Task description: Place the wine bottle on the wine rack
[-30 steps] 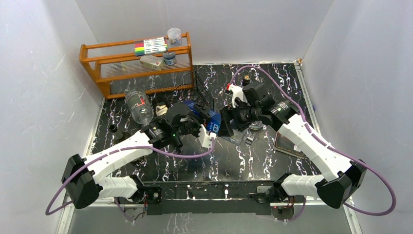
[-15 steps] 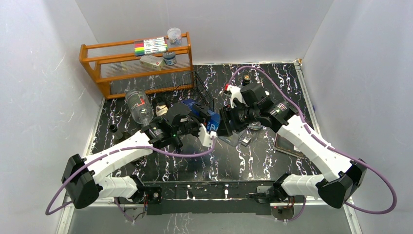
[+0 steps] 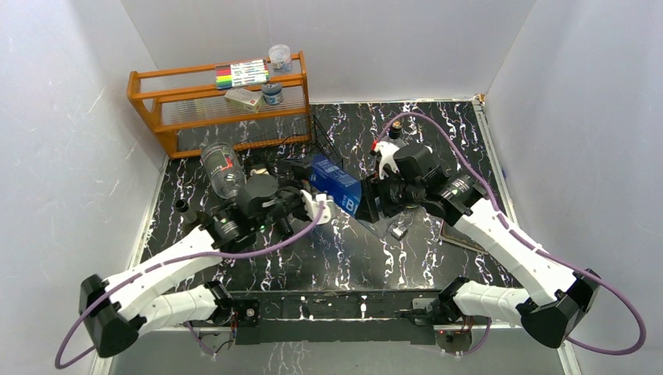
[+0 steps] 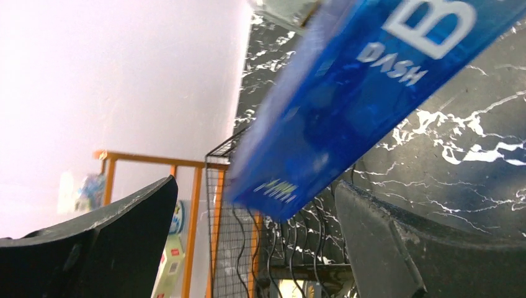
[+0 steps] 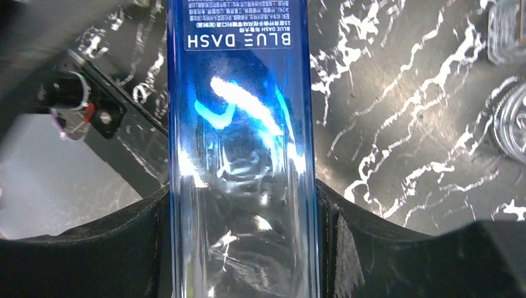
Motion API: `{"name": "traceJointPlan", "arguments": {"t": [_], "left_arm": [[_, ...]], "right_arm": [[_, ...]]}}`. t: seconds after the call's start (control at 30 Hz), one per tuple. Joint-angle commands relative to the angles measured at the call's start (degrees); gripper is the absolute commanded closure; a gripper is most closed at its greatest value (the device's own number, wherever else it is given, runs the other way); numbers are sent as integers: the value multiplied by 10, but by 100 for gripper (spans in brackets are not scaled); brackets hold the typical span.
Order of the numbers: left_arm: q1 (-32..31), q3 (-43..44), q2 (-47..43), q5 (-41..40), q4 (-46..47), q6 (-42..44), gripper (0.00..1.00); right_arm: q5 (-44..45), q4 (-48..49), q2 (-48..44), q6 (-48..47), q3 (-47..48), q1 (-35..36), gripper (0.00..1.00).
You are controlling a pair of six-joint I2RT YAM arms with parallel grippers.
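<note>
The wine bottle (image 3: 336, 184) is a square blue glass one labelled BLUE DASH, held off the table at a slant in the middle. My right gripper (image 3: 375, 195) is shut on its clear upper body; in the right wrist view the bottle (image 5: 242, 124) fills the gap between both pads (image 5: 155, 223). My left gripper (image 3: 311, 201) stands open just left of the bottle, apart from it. In the left wrist view the bottle (image 4: 347, 105) hangs above and beyond the spread fingers (image 4: 124, 217). The black wire wine rack (image 3: 322, 142) lies behind the bottle, its wavy cradles (image 4: 310, 242) visible below the bottle's end.
An orange wooden shelf (image 3: 219, 101) with markers and small jars stands at the back left. A clear plastic bottle (image 3: 223, 172) lies left of the left wrist. A small black cap (image 3: 181, 207), a small metal piece (image 3: 399, 232) and a brown pad (image 3: 461, 230) lie on the marble table.
My left gripper has opened, let go of the bottle and drawn back to the left. The right gripper keeps the bottle and has shifted slightly right.
</note>
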Motion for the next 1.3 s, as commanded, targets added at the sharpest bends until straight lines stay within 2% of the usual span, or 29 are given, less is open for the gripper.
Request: {"name": "traceJointPlan", "arguments": {"t": [0.0,0.23,0.63,0.97,1.27], "left_arm": [[-1,-31,-89,-20,42,-69,2],[0,-36,-153,-8,32,-172,2],[0,65,-185,-7,0,-329,2],[-1,148,-191,-19,-21,-385,2],[-1,213,-183,-26,-55,-390,2]], "right_arm": [[16,48,-19,-5,-7,0,100],[4,56,-8,1,-21,2,100],[30,116,11,49,-55,42,100],[113,185,59,82,-57,110,100],[141,234,108,96,-50,124,100]]}}
